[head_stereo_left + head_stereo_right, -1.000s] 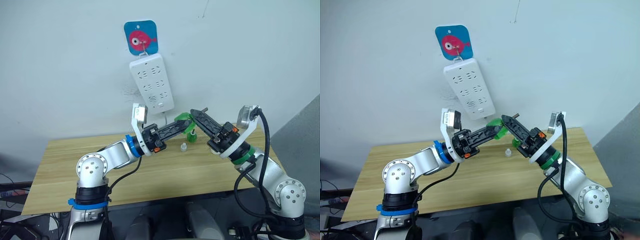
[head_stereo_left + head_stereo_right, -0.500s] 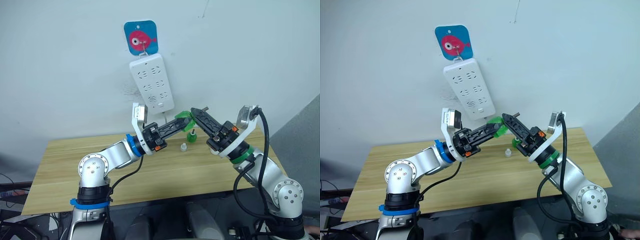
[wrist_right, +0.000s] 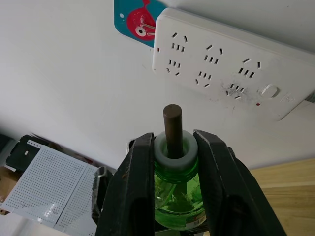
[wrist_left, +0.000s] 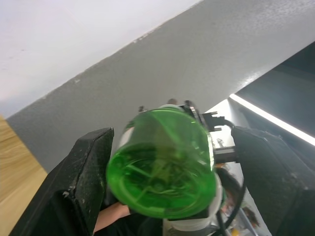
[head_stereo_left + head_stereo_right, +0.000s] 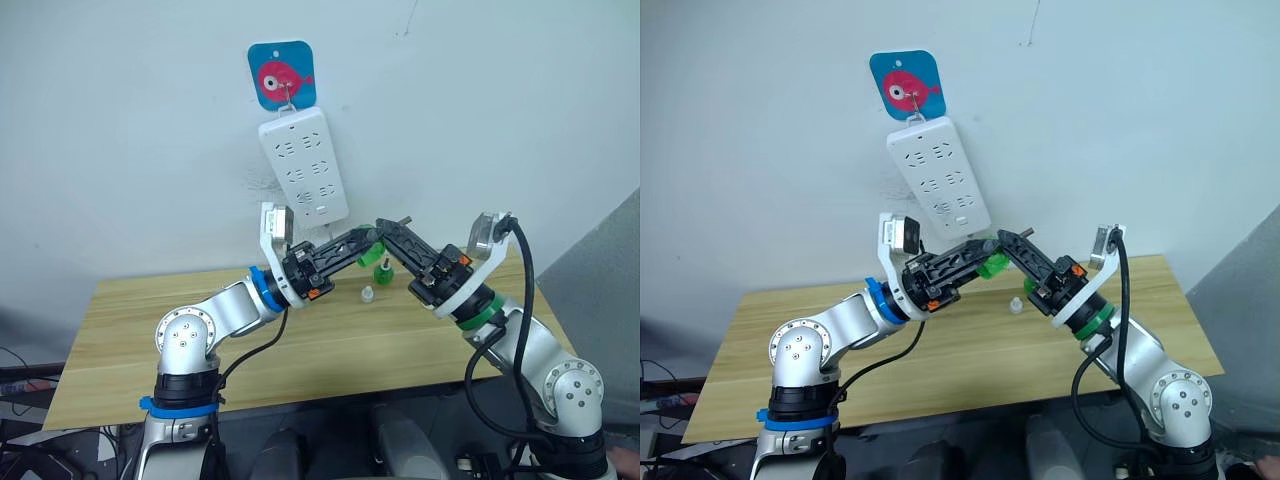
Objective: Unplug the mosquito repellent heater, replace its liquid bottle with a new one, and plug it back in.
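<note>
The wooden desk (image 5: pixel 130 340) runs along a white wall, with most of its top bare, widest on the robot's left. A white power strip (image 5: pixel 303 165) hangs tilted on the wall above the desk's back edge. Its sockets sit in rows, with a button and a red dot at the lower end. It hangs below a blue card (image 5: pixel 282 75) bearing a pink fish drawing.

Both arms meet in the air under the strip, above the desk. The right gripper (image 3: pixel 172 142) has its fingers pinching the white collar of the green liquid bottle (image 4: pixel 162 162), whose dark wick points up and to the right. The left gripper (image 5: pixel 365 240) has its fingers (image 4: pixel 91 167) spread around the bottle's base, one close against it and the other apart.

A second green bottle (image 5: pixel 382 271) stands near the back edge. Just beside it is a small whitish piece (image 5: pixel 367 294), too small to identify.
</note>
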`<state>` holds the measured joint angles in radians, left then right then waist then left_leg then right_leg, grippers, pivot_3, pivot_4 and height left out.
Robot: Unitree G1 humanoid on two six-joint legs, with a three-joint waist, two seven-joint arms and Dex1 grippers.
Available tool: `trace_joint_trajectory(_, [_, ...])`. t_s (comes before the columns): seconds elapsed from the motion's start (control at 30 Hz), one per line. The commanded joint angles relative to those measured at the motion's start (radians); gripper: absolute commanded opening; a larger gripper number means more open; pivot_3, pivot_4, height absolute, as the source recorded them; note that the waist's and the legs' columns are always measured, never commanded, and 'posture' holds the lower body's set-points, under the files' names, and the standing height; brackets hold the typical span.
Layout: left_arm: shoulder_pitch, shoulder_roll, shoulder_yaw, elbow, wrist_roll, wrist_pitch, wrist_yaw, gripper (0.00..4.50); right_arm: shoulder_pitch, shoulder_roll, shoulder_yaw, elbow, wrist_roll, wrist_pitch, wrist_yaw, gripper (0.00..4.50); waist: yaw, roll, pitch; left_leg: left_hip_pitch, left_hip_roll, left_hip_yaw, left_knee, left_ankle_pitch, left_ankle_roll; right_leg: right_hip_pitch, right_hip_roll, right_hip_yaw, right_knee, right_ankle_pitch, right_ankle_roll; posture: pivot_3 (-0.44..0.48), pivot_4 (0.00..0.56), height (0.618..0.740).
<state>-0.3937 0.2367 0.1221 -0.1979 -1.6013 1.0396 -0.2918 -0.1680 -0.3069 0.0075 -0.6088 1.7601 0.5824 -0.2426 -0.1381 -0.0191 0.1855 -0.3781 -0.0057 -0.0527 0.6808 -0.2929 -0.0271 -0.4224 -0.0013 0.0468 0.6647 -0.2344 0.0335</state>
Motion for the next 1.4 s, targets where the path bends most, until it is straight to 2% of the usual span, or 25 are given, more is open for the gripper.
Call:
trace_joint_trajectory(0.03, [0.005,0.005,-0.003,-0.025,-0.050,-0.003,-0.005,3.40,-0.007,-0.003,-0.001,-0.047,0.031,-0.011,0.011,0.82,0.000,0.000,0.000,0.000,0.000,0.000,0.000,0.000,0.000,0.000,0.000,0.000,0.000,0.000,0.000,-0.180,0.131,0.740])
trace_joint_trajectory(0.13, [0.006,0.005,-0.002,-0.022,-0.060,-0.007,-0.007,2.49,-0.006,-0.006,0.003,-0.049,0.035,-0.010,0.012,0.82,0.000,0.000,0.000,0.000,0.000,0.000,0.000,0.000,0.000,0.000,0.000,0.000,0.000,0.000,0.000,-0.179,0.132,0.740])
trace_joint_trajectory(0.17, [0.007,0.006,-0.003,-0.022,-0.061,-0.008,-0.008,2.32,-0.005,-0.008,0.004,-0.050,0.038,-0.010,0.012,0.82,0.000,0.000,0.000,0.000,0.000,0.000,0.000,0.000,0.000,0.000,0.000,0.000,0.000,0.000,0.000,-0.179,0.132,0.740])
trace_joint_trajectory(0.43, [0.022,0.002,-0.010,-0.030,-0.053,-0.016,-0.013,2.31,0.009,-0.014,0.013,-0.060,0.065,-0.017,0.009,0.82,0.000,0.000,0.000,0.000,0.000,0.000,0.000,0.000,0.000,0.000,0.000,0.000,0.000,0.000,0.000,-0.179,0.134,0.740])
trace_joint_trajectory(0.6, [0.035,0.022,-0.004,-0.034,-0.049,-0.013,-0.020,2.31,0.025,-0.024,-0.030,-0.047,0.039,-0.044,-0.005,2.59,0.000,0.000,0.000,0.000,0.000,0.000,0.000,0.000,0.000,0.000,0.000,0.000,0.000,0.000,0.000,-0.179,0.135,0.740])
trace_joint_trajectory(0.77, [0.043,0.078,0.017,-0.024,-0.040,-0.005,-0.042,2.31,0.070,-0.160,-0.128,-0.022,-0.007,-0.013,-0.004,4.44,0.001,0.000,0.000,0.000,0.000,0.001,0.000,0.000,0.000,0.000,0.000,0.000,-0.001,0.000,0.000,-0.177,0.145,0.740])
trace_joint_trajectory(0.87, [0.055,0.124,0.027,-0.016,0.006,-0.009,-0.069,2.31,0.106,-0.331,-0.175,-0.038,-0.151,0.054,0.014,4.50,0.004,0.000,0.000,0.000,-0.001,0.001,0.000,0.000,0.000,0.000,0.000,0.000,-0.001,0.000,0.000,-0.173,0.151,0.740])
trace_joint_trajectory(0.97, [0.073,0.184,0.021,-0.019,0.096,-0.017,-0.128,2.31,0.097,-0.512,-0.170,-0.068,-0.313,0.141,0.014,4.50,0.006,0.000,0.000,0.000,-0.002,0.003,-0.001,0.000,0.000,0.000,0.001,0.001,-0.001,-0.003,0.004,-0.182,0.163,0.740])
trace_joint_trajectory(1.07, [0.108,0.274,-0.029,-0.038,0.312,-0.094,-0.248,2.31,-0.004,-0.674,-0.044,-0.009,-0.538,0.298,-0.025,4.50,0.008,0.001,0.001,0.001,-0.001,0.003,-0.001,0.000,0.000,0.001,0.004,0.001,-0.002,-0.003,0.005,-0.180,0.179,0.740])
trace_joint_trajectory(1.2, [0.136,0.316,-0.059,-0.029,0.479,-0.185,-0.350,2.31,-0.160,-0.679,0.085,0.093,-0.647,0.498,-0.051,4.50,0.011,0.000,0.004,0.005,-0.001,0.006,-0.003,0.000,0.000,0.001,0.006,0.009,-0.002,-0.003,0.003,-0.167,0.198,0.740])
trace_joint_trajectory(1.3, [0.163,0.339,-0.071,-0.034,0.571,-0.232,-0.412,2.31,-0.315,-0.608,0.191,0.298,-0.762,0.618,0.016,4.50,0.014,-0.004,0.010,0.005,0.000,0.007,-0.003,0.000,0.000,0.000,0.007,0.014,-0.002,-0.003,0.003,-0.152,0.217,0.740])
trace_joint_trajectory(1.4, [0.191,0.340,-0.073,-0.052,0.605,-0.244,-0.444,2.31,-0.410,-0.486,0.185,0.500,-0.843,0.679,0.020,4.50,0.024,-0.007,0.017,0.005,0.002,0.008,-0.003,0.000,0.000,-0.001,0.007,0.016,-0.003,-0.002,0.003,-0.139,0.228,0.740])
